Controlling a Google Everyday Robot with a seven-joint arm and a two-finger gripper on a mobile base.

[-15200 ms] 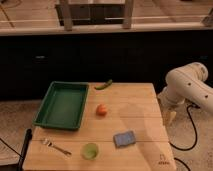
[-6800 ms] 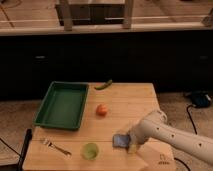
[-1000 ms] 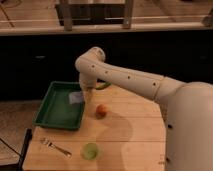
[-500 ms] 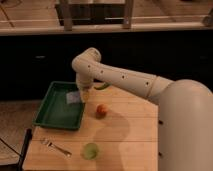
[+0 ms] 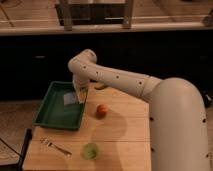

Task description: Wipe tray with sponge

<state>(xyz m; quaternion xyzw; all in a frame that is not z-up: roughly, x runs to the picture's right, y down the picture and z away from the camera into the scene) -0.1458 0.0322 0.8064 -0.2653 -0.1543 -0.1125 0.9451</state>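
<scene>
Gripper (image 5: pixel 79 96) holds sponge (image 5: pixel 70 99) over tray (image 5: pixel 50 112)

The gripper (image 5: pixel 78 96) hung over the right part of the green tray (image 5: pixel 49 112) with the light-blue sponge (image 5: pixel 70 99) at its tip, while an orange fruit (image 5: pixel 102 110), a fork (image 5: pixel 56 146) and a small green cup (image 5: pixel 90 150) lay on the wooden table (image 5: pixel 125 135).

Premises resemble a lab or test room: wooden surface (image 5: pixel 117 135), railed barrier (image 5: pixel 100 27) behind. Pincer (image 5: pixel 79 96) over tray (image 5: pixel 56 116), near its right edge.
</scene>
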